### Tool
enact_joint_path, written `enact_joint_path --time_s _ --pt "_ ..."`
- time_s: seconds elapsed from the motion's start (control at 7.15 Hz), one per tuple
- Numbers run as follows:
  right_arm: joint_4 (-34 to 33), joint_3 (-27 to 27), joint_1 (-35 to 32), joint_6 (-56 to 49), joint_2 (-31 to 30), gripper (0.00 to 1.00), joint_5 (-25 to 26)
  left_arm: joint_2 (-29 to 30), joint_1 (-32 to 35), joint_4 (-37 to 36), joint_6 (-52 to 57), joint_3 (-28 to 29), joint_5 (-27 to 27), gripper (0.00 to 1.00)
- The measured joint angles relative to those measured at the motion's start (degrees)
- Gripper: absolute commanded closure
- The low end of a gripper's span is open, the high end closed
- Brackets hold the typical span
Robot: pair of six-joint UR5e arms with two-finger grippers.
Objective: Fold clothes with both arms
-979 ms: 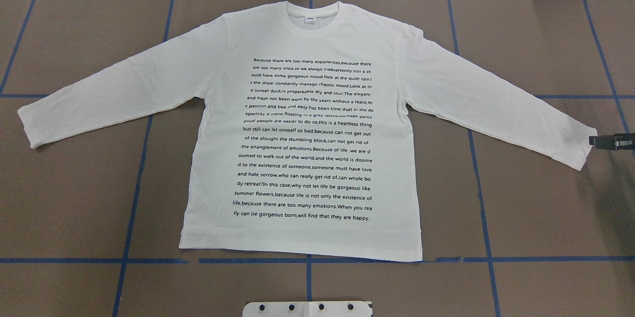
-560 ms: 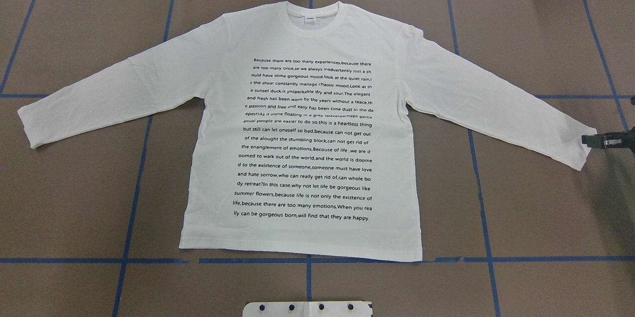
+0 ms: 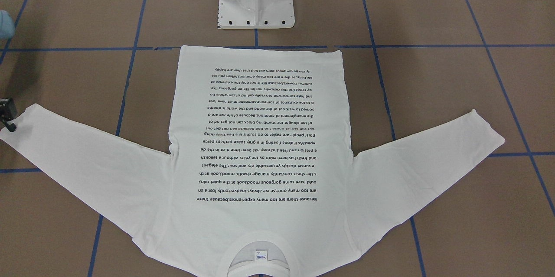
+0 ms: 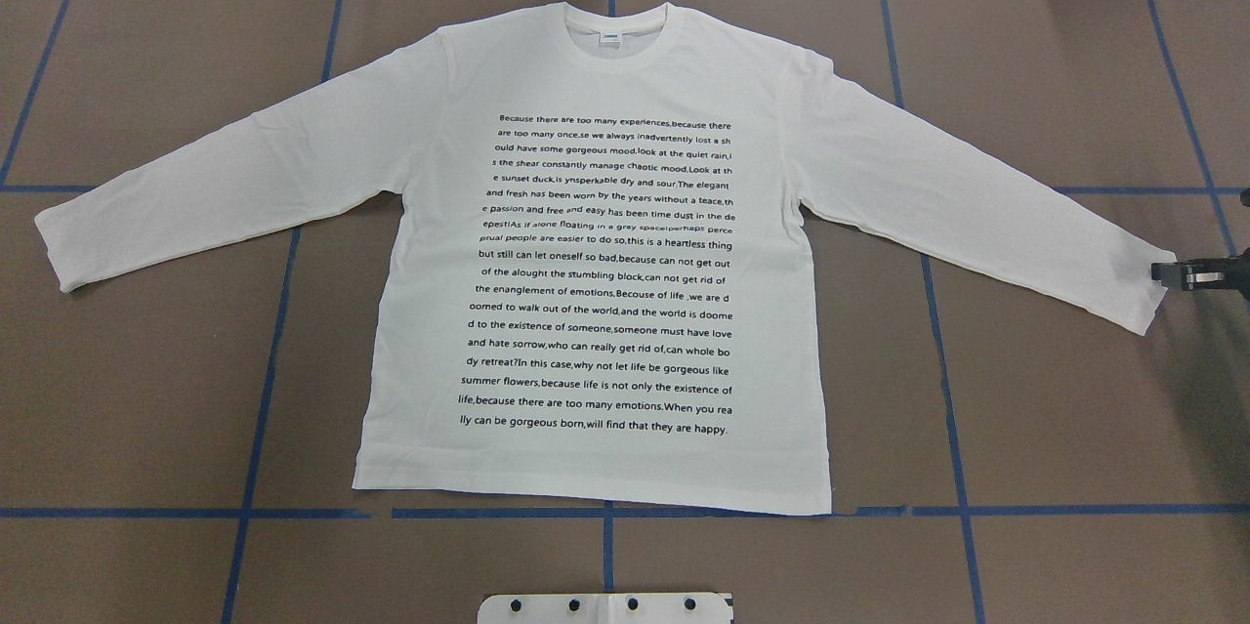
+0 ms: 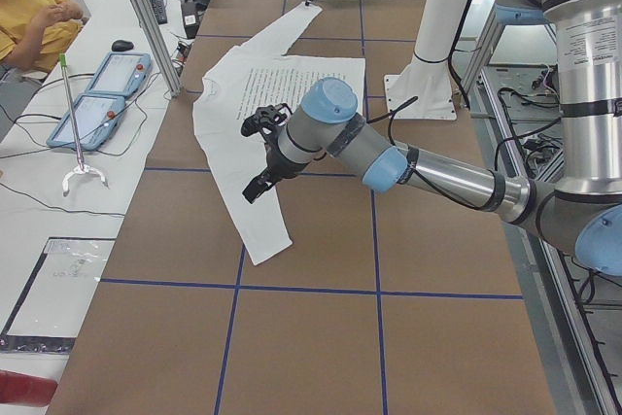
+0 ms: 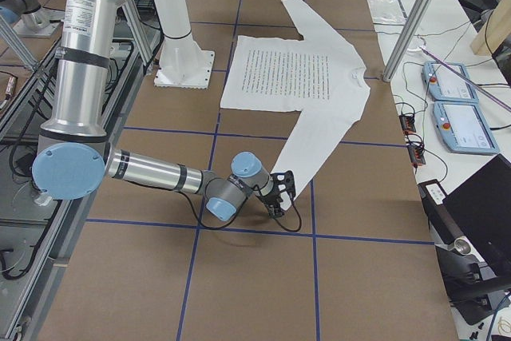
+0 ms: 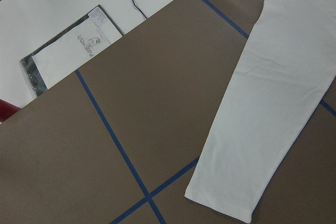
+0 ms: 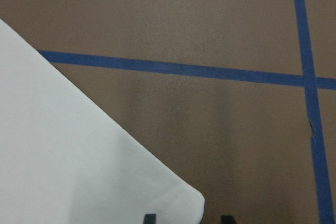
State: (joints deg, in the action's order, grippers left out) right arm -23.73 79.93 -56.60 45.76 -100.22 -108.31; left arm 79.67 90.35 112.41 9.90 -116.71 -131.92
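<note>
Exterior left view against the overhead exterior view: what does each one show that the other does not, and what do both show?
Only exterior left: the left arm, its claw over the near sleeve, a person in yellow, two teach pendants. Only overhead: the collar label, readable print. Both: the white T-shirt spread flat, the right claw at its right cuff.

Right arm (image 6: 152, 172) stretched out low, right pincer (image 4: 1160, 273) fingertips apart, left arm (image 5: 437, 174) extended, left pincer (image 5: 255, 155) raised, grip unclear
</note>
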Motion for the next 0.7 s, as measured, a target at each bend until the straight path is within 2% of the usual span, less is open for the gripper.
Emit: enact_joint_path --time_s 0.42,0.7 --pt "-0.1 0.5 0.0 0.0 -0.1 1.0 -0.4 -0.3 0.1 0.0 0.2 -0.1 0.0 0.0" --pt "-1.7 3.9 -1.5 -0.1 0.2 1.0 -3.3 -0.4 0.1 0.0 0.3 -0.1 0.0 0.0"
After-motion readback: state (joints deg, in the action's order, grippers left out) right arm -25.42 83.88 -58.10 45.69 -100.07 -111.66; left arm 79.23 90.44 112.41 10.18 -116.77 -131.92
